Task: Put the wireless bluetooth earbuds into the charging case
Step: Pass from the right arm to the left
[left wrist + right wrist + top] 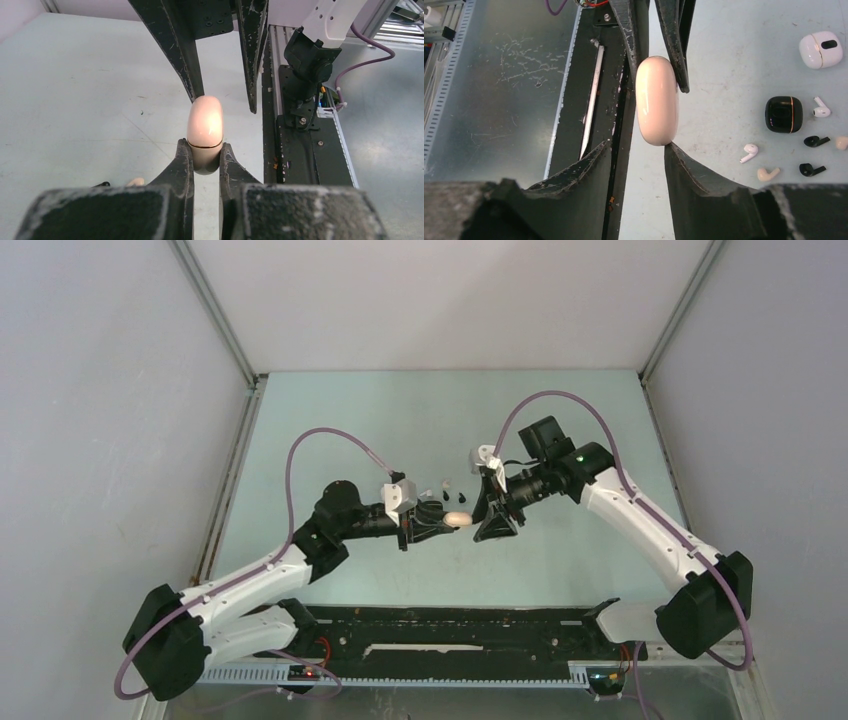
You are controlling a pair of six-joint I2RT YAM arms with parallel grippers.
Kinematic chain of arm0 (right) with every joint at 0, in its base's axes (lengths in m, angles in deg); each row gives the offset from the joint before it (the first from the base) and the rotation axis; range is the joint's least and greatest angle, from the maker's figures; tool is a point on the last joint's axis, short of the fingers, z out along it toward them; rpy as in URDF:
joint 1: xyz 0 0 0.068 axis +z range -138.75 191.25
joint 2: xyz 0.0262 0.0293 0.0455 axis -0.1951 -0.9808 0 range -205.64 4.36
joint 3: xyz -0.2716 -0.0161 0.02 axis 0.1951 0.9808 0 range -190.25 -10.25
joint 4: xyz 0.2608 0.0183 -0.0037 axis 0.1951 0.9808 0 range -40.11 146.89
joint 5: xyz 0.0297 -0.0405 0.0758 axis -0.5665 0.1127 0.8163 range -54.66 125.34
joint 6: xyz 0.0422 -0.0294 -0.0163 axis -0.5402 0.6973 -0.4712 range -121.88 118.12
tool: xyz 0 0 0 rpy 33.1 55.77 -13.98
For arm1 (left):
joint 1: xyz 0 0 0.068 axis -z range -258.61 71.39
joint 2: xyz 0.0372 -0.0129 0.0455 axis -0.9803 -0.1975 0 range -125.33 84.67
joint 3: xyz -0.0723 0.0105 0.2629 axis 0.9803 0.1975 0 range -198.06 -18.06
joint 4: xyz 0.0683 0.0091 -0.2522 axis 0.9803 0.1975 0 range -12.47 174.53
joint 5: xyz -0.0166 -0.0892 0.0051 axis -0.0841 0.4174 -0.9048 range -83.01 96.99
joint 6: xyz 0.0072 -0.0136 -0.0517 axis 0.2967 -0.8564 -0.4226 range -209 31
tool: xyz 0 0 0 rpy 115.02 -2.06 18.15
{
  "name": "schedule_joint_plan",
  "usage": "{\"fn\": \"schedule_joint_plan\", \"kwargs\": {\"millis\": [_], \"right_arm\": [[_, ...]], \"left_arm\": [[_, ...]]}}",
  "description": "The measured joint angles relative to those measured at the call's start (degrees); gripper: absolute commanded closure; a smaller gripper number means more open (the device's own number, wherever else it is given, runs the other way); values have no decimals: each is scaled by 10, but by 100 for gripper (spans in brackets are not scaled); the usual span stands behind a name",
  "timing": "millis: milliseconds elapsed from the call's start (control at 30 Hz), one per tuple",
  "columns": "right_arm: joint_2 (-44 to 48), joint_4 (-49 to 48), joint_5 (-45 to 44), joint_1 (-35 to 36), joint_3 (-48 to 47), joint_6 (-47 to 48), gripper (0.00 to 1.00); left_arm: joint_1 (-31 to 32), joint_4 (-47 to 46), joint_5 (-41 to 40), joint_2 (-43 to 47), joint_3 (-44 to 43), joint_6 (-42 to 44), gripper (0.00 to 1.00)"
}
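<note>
The left gripper (pixel 205 150) is clamped on the base of a closed pale-pink charging case (pixel 205 120). The right gripper (pixel 636 150) stands spread around the case's far end, one finger seemingly touching it. Loose earbuds (pixel 749 152) lie on the table (pixel 734 60) off to one side, by a black case (pixel 783 114).

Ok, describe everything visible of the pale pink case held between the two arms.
A pale pink, pebble-shaped charging case, smooth glossy plastic by its look. A thin dark seam rings it and it looks shut. The left fingers clamp one end from both sides, just past the seam, holding it out lengthwise, apparently clear of the table. The right fingers stand open astride the other end, one nearly against it.
</note>
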Motion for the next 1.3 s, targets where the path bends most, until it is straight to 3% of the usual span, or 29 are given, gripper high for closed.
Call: {"fn": "schedule_joint_plan", "kwargs": {"millis": [433, 533, 633, 667, 733, 1300], "right_arm": [[-1, -54, -50, 12, 0, -66, 62], [-1, -61, -55, 14, 0, -75, 71], [-1, -64, -64, 16, 0, -81, 84], [-1, -64, -65, 16, 0, -81, 86], [-1, -64, -66, 16, 0, -79, 89], [11, 0, -155, 51, -51, -29, 94]], "left_arm": [[1, -8, 7, -35, -3, -19, 100], [1, -14, 11, -46, -7, -36, 99], [1, -22, 15, -53, -7, -50, 84], [1, -22, 15, -54, -7, -52, 71], [1, -22, 14, -55, -7, -57, 60], [24, -19, -18, -55, -7, -41, 49]]}}
